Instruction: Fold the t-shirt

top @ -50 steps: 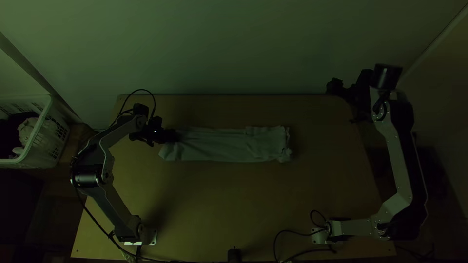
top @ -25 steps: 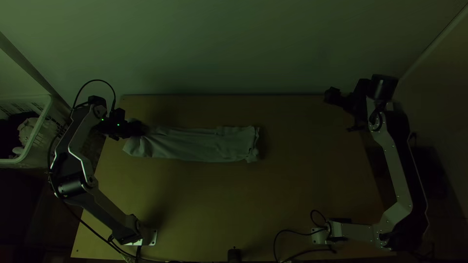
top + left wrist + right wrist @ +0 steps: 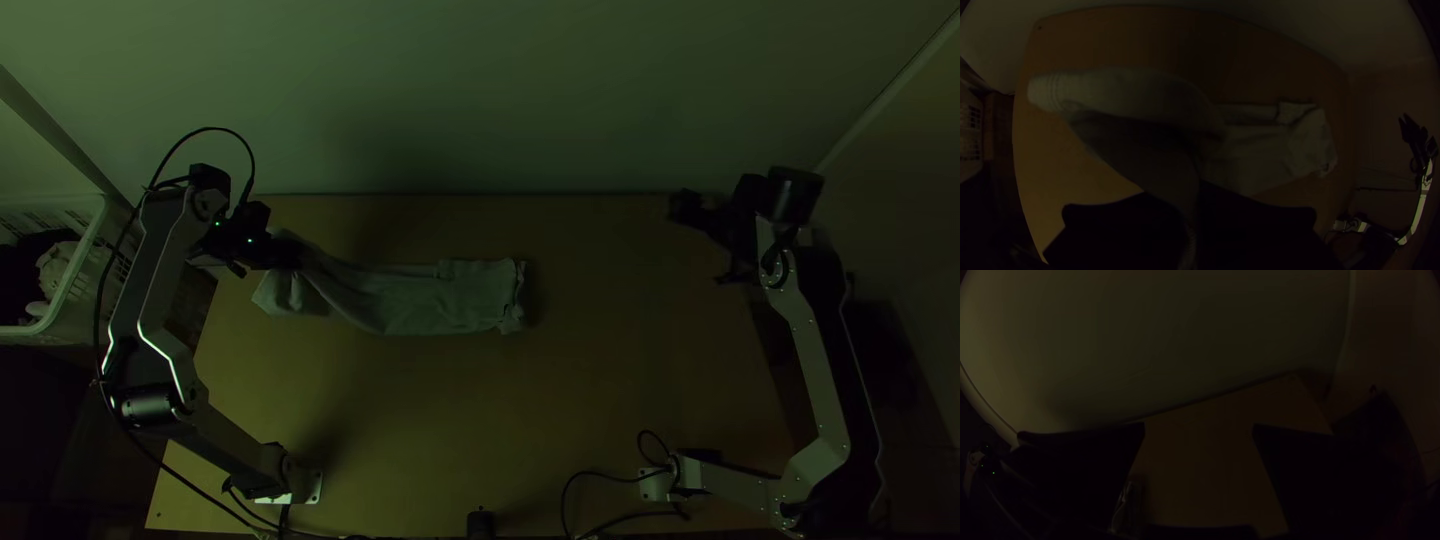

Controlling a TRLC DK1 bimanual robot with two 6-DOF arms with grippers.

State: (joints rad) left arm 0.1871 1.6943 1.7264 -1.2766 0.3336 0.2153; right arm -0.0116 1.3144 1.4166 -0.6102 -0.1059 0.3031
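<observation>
While partly flat, t-shirt (image 3: pixel 440 300) partly aloft.

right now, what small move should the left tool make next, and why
Probably ease the left tool toward the t-shirt's right end, keeping its grip. It pinches cloth near the left end of the t-shirt, raised off the table, while the rest lies in a long, narrow strip, so that should start doubling it over.
</observation>
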